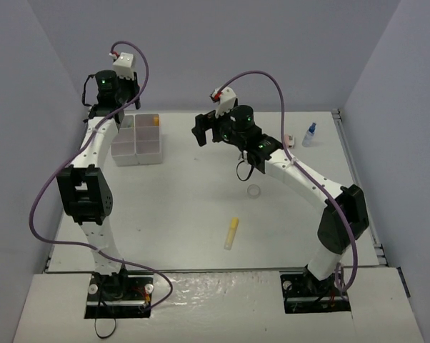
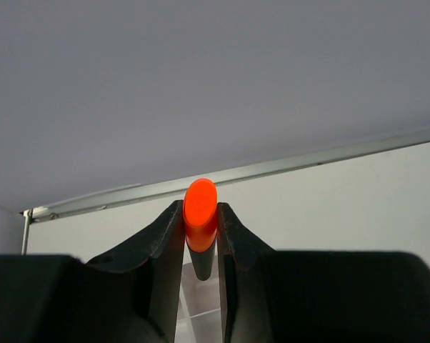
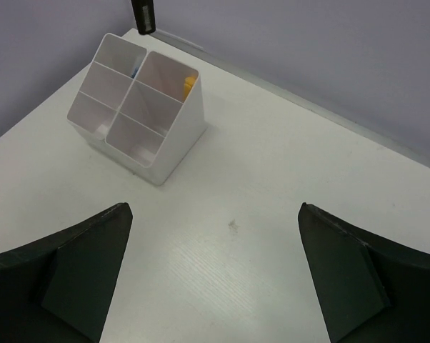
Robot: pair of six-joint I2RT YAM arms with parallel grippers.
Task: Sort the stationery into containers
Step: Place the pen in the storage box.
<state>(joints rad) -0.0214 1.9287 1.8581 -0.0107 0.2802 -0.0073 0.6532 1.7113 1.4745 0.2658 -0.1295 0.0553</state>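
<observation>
Table [image 1: 186, 214]: white, everything rests on it.
Tray [image 3: 173, 146]: six compartments, at the table's far left.
Left gripper [image 2: 200, 239]: over the tray, jaws nearly closed, pinching the marker [image 2: 200, 204], orange end toward the camera.
Right gripper [image 3: 213, 209]: right of the tray, jaws spread wide, empty.
Bottle [image 1: 310, 134]: far right of the tray.
Stick [image 1: 231, 233]: well apart from the tray, toward the arm bases.
Tape ring [image 1: 254, 191]: between stick and right gripper.
</observation>
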